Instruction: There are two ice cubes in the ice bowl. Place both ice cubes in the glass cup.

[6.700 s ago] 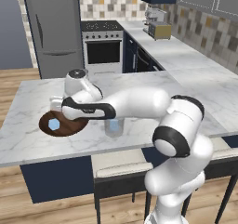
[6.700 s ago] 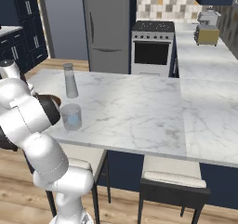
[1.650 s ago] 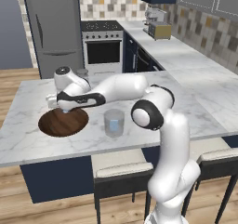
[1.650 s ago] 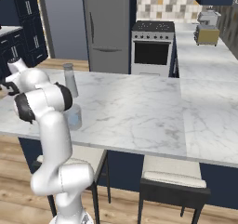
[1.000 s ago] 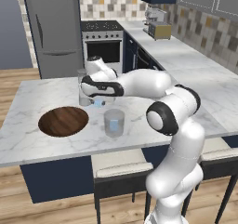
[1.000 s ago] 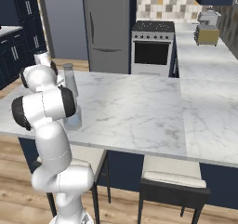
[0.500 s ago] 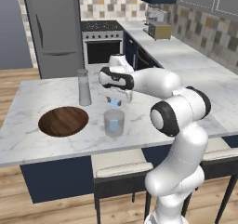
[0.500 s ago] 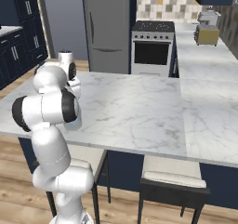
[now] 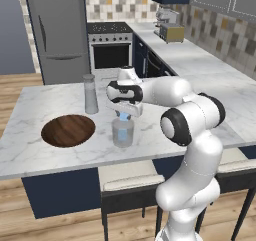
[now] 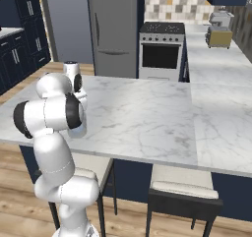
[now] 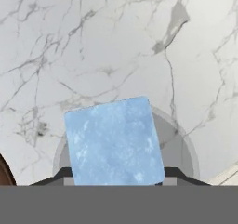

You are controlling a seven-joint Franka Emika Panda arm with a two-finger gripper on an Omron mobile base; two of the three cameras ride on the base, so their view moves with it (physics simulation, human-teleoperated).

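My gripper [image 9: 123, 115] points down, shut on one pale-blue ice cube [image 9: 123, 118], and hangs just above the glass cup [image 9: 123, 133], which stands on the marble counter. In the hand view the ice cube [image 11: 114, 141] sits between the dark fingertips [image 11: 65, 174], and the cup's round rim [image 11: 180, 141] shows behind and around it. The cube hides the cup's inside there. Left of the cup lies the ice bowl [image 9: 68, 130], a shallow dark-brown wooden dish with nothing visible in it.
A tall grey capped bottle [image 9: 90, 94] stands behind the bowl, left of my gripper. The marble island [image 9: 40, 105] stretches to both sides. Stools [image 9: 129, 182] stand at its front edge. Oven and fridge are at the back.
My gripper has swung right from over the bowl, past the bottle, carrying the ice cube, and now hangs over the cup. The bowl, cup and bottle have not moved.
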